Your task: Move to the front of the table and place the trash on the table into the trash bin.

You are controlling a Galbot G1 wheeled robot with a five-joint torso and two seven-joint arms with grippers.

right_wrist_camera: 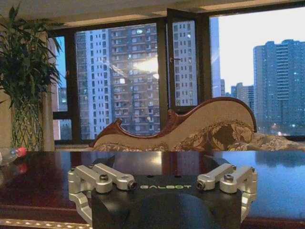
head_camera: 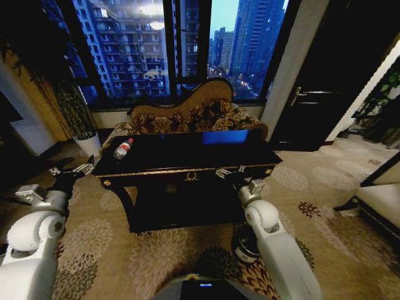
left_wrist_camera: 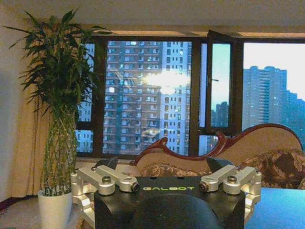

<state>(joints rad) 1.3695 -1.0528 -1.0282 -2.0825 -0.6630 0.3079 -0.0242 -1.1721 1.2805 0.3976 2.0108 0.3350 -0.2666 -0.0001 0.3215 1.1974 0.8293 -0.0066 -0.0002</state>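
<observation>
Tall windows (head_camera: 156, 44) fill the far wall, with lit tower blocks beyond and patterned carpet (head_camera: 162, 250) underfoot. Before them stands a curved-back sofa (head_camera: 194, 112), and nearer still the black table (head_camera: 187, 153) with gold trim along its front edge. A leafy plant in a white pot (head_camera: 87, 142) stands at the far left, beside the table's left end.

Both white arms reach forward at table height. The left gripper (head_camera: 74, 170) hangs just off the table's near left corner, its fingers (left_wrist_camera: 106, 164) spread apart and holding nothing. The right gripper (head_camera: 230, 172) sits at the table's front edge, right of the middle, its jaws likewise wide open and empty over the glossy top.

On the floor, near the right arm and below the table's right end, stands the small dark trash bin (head_camera: 244, 245).

A clear plastic bottle (head_camera: 122, 149) with a red cap lies on its side near the table's left end, apart from both grippers.
</observation>
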